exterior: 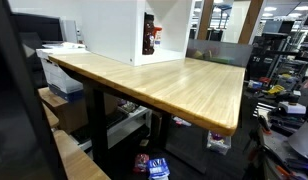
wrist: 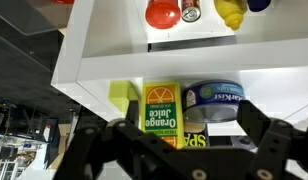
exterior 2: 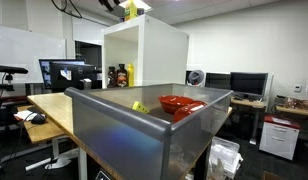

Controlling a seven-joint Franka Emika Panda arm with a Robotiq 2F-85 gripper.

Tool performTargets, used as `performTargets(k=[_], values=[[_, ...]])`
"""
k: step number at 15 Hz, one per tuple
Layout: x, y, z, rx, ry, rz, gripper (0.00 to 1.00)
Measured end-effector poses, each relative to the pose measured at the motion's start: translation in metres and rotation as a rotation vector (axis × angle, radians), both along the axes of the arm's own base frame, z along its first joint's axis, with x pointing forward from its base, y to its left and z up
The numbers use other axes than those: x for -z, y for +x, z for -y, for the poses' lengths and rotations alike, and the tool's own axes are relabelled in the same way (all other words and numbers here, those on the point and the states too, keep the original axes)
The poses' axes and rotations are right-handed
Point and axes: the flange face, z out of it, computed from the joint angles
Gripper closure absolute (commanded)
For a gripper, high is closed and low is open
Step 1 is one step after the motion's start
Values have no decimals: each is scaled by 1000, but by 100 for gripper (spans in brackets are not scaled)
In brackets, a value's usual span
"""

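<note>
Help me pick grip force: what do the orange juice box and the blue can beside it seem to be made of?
Orange juice box: likely printed cardboard, matte; flat faces, straight edges. Blue can: probably metal with a glossy printed label; round wall, pale rim. Either could be a plastic replica.

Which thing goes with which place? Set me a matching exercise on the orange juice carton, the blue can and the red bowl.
Things:
1. orange juice carton
2. blue can
3. red bowl

Places:
a. inside the grey bin
b. top of the white shelf unit, left of the other item named there
c. same top surface, to the right, in the wrist view

Pairs: 1-b, 2-c, 3-a
</note>
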Motion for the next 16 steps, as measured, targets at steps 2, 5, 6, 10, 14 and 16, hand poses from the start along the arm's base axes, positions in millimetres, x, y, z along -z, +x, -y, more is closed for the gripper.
performTargets(k=[2,5,6,10,14,16], values=[[21,-9,-1,-10,-8,5,0],[57,-14,-3,-25,-17,-17,0],[69,-14,-4,-31,-19,-23,0],[130,-6,-7,-57,-28,-48,0],[185,-3,-9,-50,-29,-77,0],[201,-2,-12,-54,-35,-100,0]])
